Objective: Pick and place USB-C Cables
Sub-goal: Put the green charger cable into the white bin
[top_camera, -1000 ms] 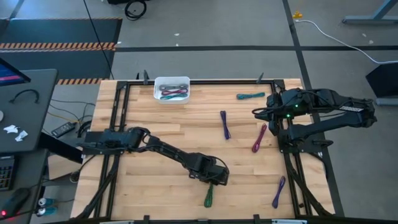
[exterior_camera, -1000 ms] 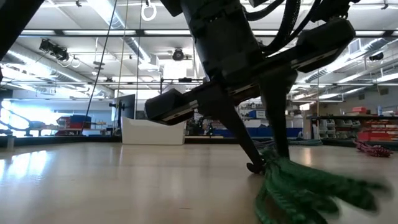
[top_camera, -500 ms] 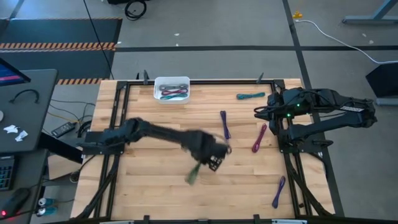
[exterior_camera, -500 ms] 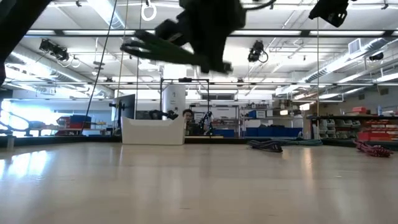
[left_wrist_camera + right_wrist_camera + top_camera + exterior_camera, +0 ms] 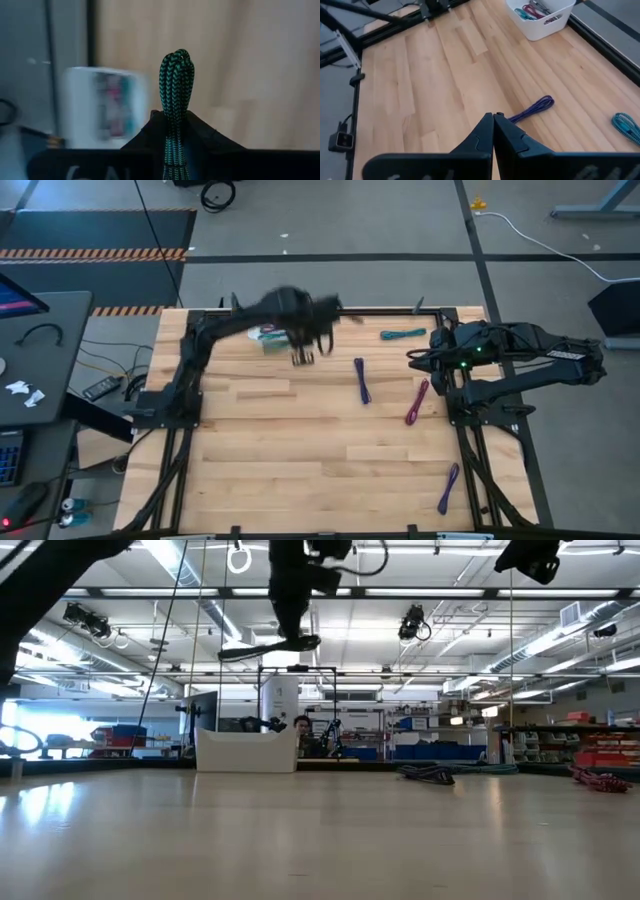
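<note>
The left gripper (image 5: 175, 125) pinched a green braided USB-C cable (image 5: 176, 80), fingers pressed onto the folded bundle with its looped end poking out past the tips. In the high view that gripper (image 5: 305, 330) hung above the table's far edge, just beside the white bin (image 5: 268, 338) — the bin lay toward the left rail from it, partly hidden by the arm. The coming move, as I judge it, turned on that small offset: the cable had to get over the bin's open top before the fingers let go. The cable's long axis ran along the fingers.

The right gripper (image 5: 493, 125) waited with its fingers pressed together on nothing, parked over the table's right rail. Loose cables lay on the wood nearer to it — a teal one (image 5: 402, 334), a purple one (image 5: 361, 380), a magenta one (image 5: 417, 401) and another purple one (image 5: 448, 487) at the near right.

The surface was a pale butcher-block table (image 5: 270, 450) framed by black rails; beyond it the low view showed a workshop with shelving and ceiling lights.
</note>
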